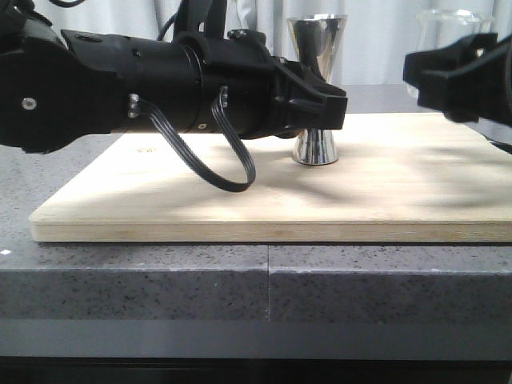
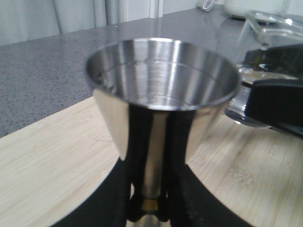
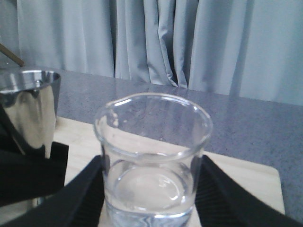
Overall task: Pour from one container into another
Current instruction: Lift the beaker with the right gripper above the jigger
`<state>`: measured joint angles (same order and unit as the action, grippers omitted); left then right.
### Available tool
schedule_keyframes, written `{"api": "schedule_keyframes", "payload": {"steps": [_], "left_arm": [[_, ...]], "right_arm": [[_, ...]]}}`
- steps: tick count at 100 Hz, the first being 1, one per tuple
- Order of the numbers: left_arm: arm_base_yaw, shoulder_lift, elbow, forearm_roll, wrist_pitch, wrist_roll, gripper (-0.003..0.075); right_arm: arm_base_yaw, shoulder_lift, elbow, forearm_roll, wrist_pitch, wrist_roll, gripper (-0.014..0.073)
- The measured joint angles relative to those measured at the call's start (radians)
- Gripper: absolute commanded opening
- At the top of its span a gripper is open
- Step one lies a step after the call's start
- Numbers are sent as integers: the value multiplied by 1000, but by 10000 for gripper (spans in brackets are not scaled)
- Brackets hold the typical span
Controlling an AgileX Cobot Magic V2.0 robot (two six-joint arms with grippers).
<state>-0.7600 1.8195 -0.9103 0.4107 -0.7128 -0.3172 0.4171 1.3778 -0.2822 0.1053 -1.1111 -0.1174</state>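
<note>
While your left gripper [image 1: 320, 100] clasps the narrow waist of the tall shiny steel hourglass jigger [image 1: 317, 48], the jigger stands upright on the pale wooden board [image 1: 240, 200], just past the board's centre toward twelve o'clock. At the jigger's three o'clock, your right gripper [image 3: 150, 189] grips the small clear glass beaker with a pouring lip [image 3: 152, 161], held upright above the board's right edge. The beaker's lip faces the jigger, with the two vessels near but apart.

low front view, close wrist views, shared jigger [image 1: 317, 88]
</note>
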Motion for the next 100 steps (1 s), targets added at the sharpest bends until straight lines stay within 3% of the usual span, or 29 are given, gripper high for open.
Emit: {"api": "schedule_keyframes", "payload": {"steps": [69, 100], "left_arm": [[0, -97, 0, 151, 60, -114, -21], [0, -97, 0, 215, 70, -163, -21]], "right_arm": [[0, -173, -227, -16, 391, -165, 295], [0, -224, -316, -121, 565, -189, 295]]}}
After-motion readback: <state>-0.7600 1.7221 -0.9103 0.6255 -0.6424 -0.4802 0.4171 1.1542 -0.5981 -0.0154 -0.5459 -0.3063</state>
